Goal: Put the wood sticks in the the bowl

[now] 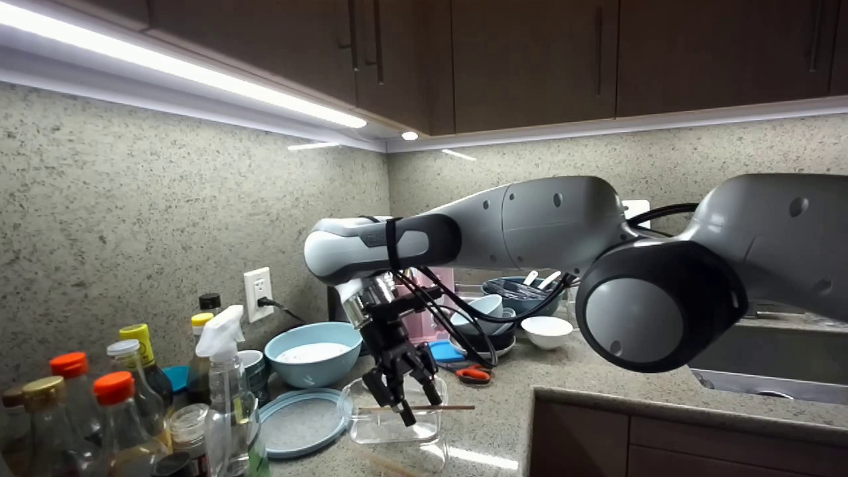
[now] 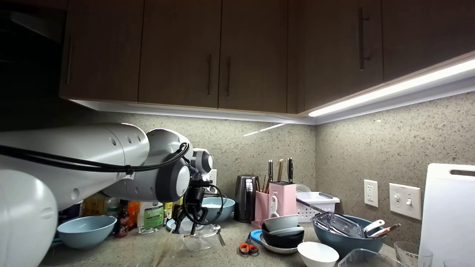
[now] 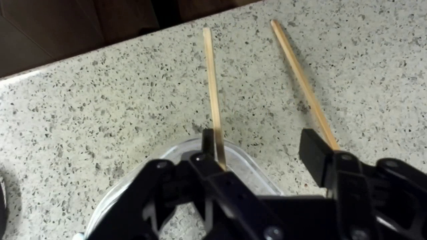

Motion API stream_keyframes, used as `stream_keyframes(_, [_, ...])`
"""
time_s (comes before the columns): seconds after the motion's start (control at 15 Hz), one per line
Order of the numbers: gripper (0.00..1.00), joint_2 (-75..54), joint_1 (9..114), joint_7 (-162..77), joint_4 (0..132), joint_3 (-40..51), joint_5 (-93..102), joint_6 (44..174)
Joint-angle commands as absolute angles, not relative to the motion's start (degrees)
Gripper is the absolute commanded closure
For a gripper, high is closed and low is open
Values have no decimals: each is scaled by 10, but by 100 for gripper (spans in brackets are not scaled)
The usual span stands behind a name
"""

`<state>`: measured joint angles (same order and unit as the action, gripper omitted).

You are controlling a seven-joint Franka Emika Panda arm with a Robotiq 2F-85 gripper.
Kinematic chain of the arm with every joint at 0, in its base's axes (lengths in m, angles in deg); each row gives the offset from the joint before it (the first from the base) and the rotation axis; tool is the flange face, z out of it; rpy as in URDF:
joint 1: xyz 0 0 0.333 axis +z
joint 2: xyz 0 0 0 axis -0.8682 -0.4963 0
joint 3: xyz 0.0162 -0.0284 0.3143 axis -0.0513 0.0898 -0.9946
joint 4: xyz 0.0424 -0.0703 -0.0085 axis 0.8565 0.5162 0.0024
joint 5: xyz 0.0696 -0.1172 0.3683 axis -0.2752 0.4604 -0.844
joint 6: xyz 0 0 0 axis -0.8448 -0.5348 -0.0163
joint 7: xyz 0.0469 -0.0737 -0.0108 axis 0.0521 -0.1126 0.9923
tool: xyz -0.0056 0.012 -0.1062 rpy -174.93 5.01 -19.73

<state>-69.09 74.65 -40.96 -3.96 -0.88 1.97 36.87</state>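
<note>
Because the tool (image 3: 260,149) is spread wide and holds nothing, it should be centred on the wood stick (image 3: 214,96) reaching over the clear container (image 1: 392,435), then closed squarely without catching that container; another wood stick (image 3: 305,85) rests on the tabletop (image 3: 133,96), both outside the bowl (image 1: 328,371).

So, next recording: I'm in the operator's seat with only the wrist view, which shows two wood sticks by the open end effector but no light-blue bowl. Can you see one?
Observer: Yes, in both exterior views a large light-blue bowl stands next to a flat round plate.
Operator: Could I mix it up with something similar?
Observer: Possibly, since an exterior view also shows another light-blue bowl near a dark bottle.
</note>
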Motion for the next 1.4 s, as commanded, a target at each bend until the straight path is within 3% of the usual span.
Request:
stream_keyframes(0.0, [3, -688, 744, -404, -35, -11, 18, 386])
stream_keyframes(0.4, [0, -691, 745, -464, -62, -39, -31, 439])
stream_keyframes(0.73, [0, -665, 759, -547, -66, -75, -87, 561])
stream_keyframes(1.33, [0, -648, 770, -672, -53, -67, -80, 693])
